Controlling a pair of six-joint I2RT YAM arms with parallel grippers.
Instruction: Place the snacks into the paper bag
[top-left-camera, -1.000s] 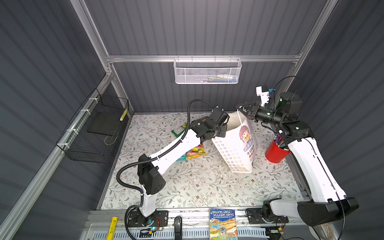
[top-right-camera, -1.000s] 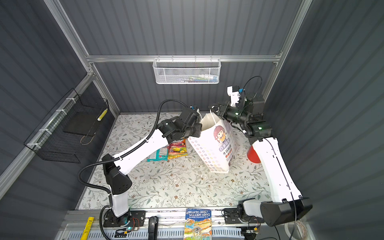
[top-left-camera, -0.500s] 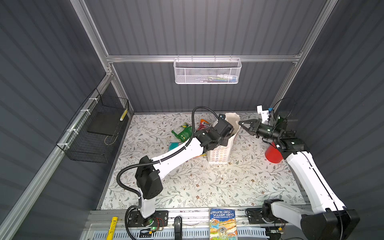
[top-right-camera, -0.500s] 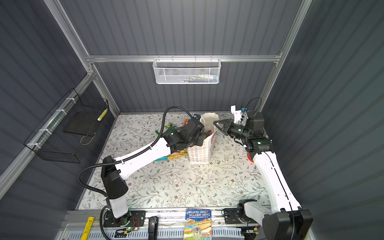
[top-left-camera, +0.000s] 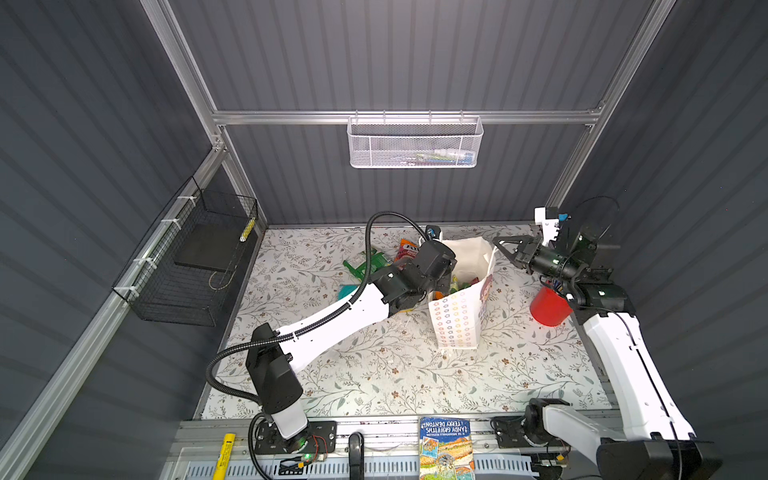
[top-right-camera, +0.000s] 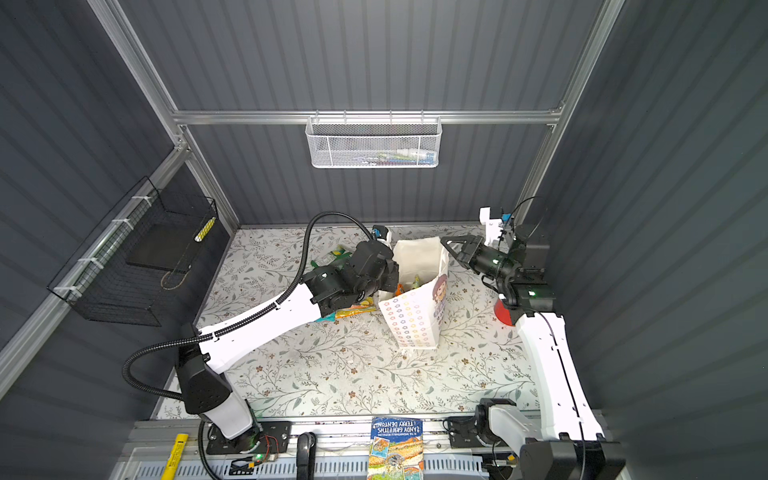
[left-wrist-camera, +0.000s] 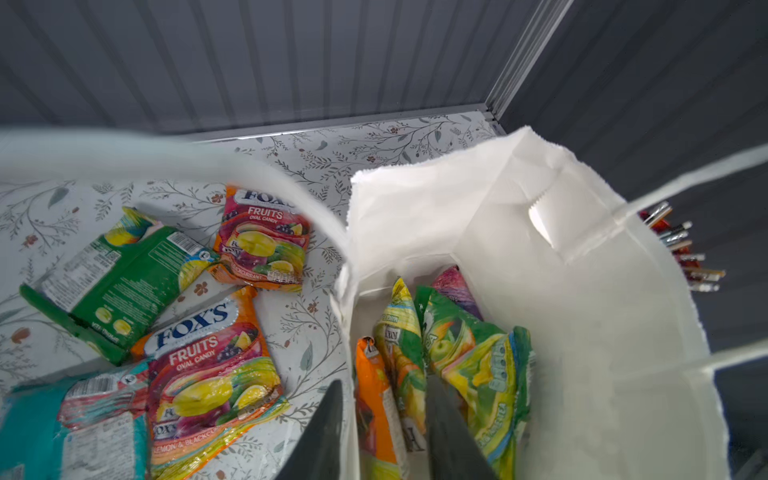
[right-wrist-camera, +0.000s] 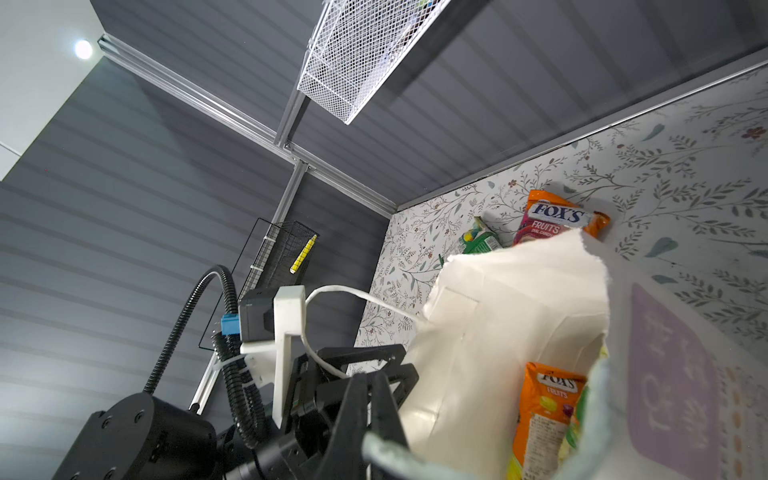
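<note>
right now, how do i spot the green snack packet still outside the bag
Find the tall white paper bag. Left of it in both top views lies the green packet, the only solid green one outside, barcode side up, next to two orange FOX'S packets.

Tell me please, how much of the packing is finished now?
Done: at least four snacks stand inside the paper bag. In hand: the left pincer is open astride the bag's wall; the right pincer, shut, seems to hold its cord handle. To do: at least four packets lie on the table.
</note>
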